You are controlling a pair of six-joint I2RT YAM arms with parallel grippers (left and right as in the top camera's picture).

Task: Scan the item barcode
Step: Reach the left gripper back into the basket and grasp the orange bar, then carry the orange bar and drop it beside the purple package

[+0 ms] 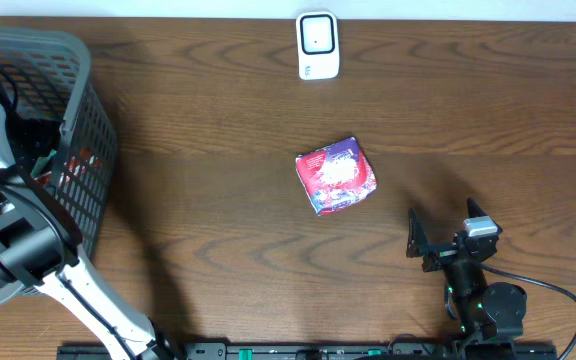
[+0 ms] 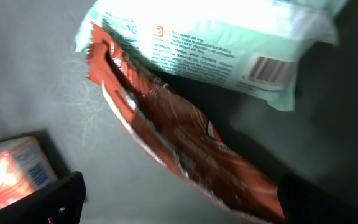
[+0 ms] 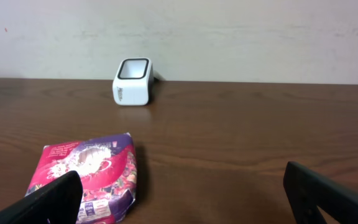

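A pink and purple packet (image 1: 335,176) lies flat mid-table, also low on the left in the right wrist view as the packet (image 3: 89,177). The white barcode scanner (image 1: 318,45) stands at the far edge, its window facing the scanner-side view (image 3: 132,82). My right gripper (image 1: 446,228) rests near the front right, open and empty, right of the packet (image 3: 188,202). My left gripper (image 2: 185,205) is down inside the grey basket (image 1: 78,130), open, just above a red foil packet (image 2: 185,137). A mint-green packet (image 2: 216,50) with a printed barcode (image 2: 269,68) lies behind it.
The basket fills the table's left side, with my left arm (image 1: 28,235) bent over its rim. A third packet, orange and white (image 2: 11,171), lies on the basket floor toward the front. Bare wood separates the mid-table packet from the scanner.
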